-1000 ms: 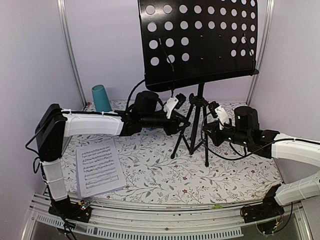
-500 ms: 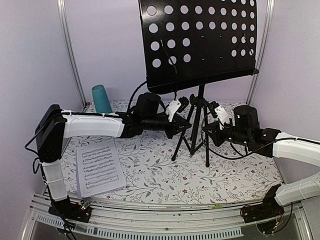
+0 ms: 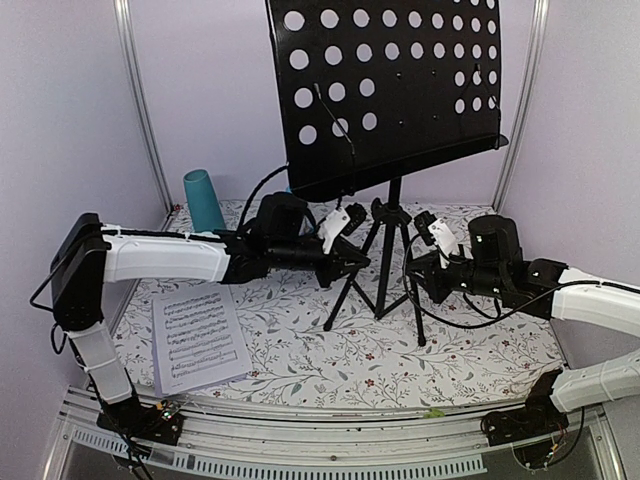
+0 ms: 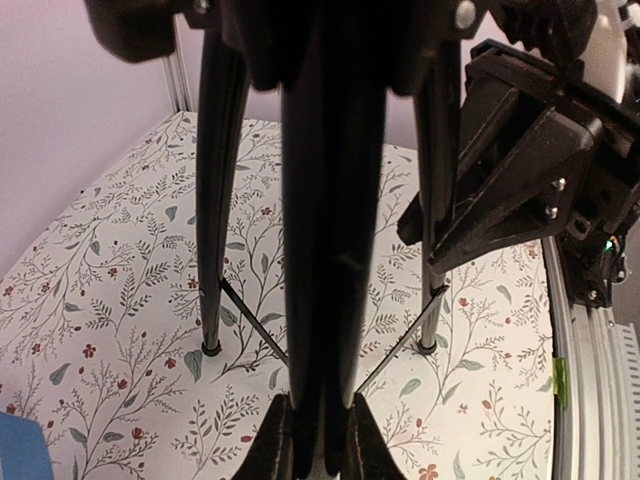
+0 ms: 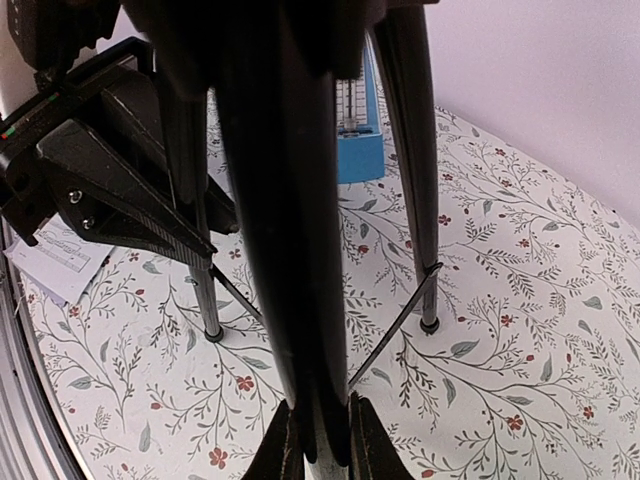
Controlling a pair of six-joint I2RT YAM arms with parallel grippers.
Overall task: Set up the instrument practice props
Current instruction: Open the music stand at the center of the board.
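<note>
The black tripod music stand stands mid-table, its perforated tray tilted high above both arms. My left gripper is shut on the stand's left leg, which runs up between the fingers. From the other side my right gripper is shut on the right leg. Printed sheet music lies flat at the front left, apart from both grippers. The blue metronome shows best in the right wrist view, behind the legs.
A tall teal cup stands at the back left corner by a metal post. An aluminium rail runs along the near edge. Lavender walls close the back and sides. Cables hang by both wrists.
My left gripper has closed on the left leg. The stand has shifted left with both arms, and its tray now sits further left.
</note>
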